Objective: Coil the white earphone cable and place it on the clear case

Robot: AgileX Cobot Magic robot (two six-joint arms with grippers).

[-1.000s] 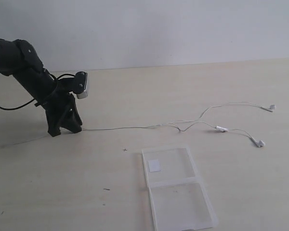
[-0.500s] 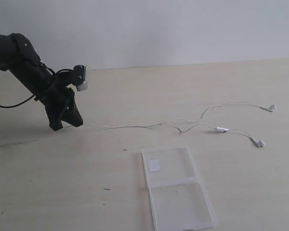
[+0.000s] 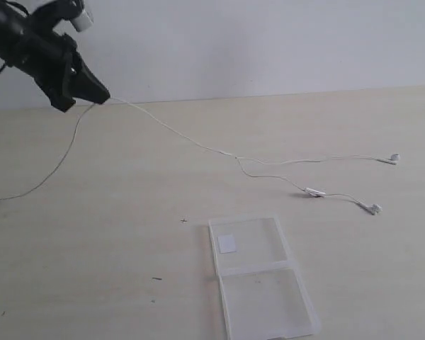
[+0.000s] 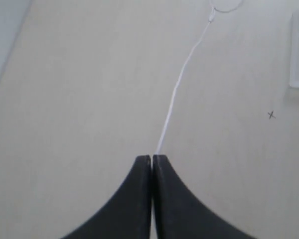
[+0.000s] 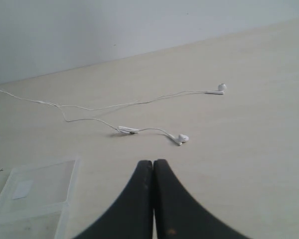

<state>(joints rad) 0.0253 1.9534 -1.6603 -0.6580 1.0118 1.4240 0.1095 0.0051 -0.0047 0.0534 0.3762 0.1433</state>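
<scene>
One uncoiled white earphone cable (image 3: 237, 157)

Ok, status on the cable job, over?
Left gripper shut on cable, held above table. Right gripper shut, empty. Case bare, path clear.

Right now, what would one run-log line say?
left tool: shut on white earphone cable, aloft | right tool: shut, empty | clear case: bare
</scene>
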